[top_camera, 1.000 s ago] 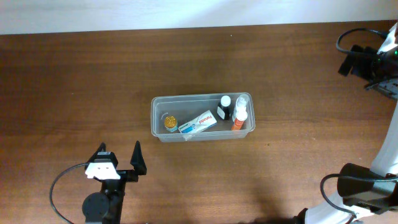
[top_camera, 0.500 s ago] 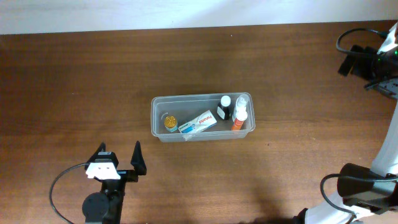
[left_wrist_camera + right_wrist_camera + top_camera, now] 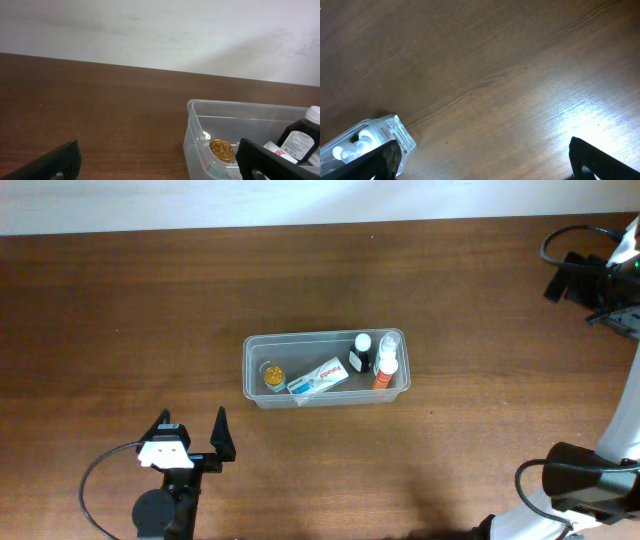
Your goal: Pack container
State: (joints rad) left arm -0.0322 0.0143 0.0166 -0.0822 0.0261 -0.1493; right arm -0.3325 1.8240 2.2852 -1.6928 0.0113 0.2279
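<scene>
No change during last second. Left pincer (image 3: 192, 428) wide, empty; container (image 3: 300, 337) ahead-right, bottles (image 3: 384, 366) inside. Right pincer (image 3: 482, 161) wide, empty. Packing likely done.

A brown wooden table (image 3: 120, 320) spans the view, with a white wall (image 3: 300, 200) along its far edge. Mid-table, left to right: a gold-lidded jar (image 3: 273, 376), a white box (image 3: 319, 376), a dark bottle (image 3: 361, 352) and an orange bottle (image 3: 384, 368).
</scene>
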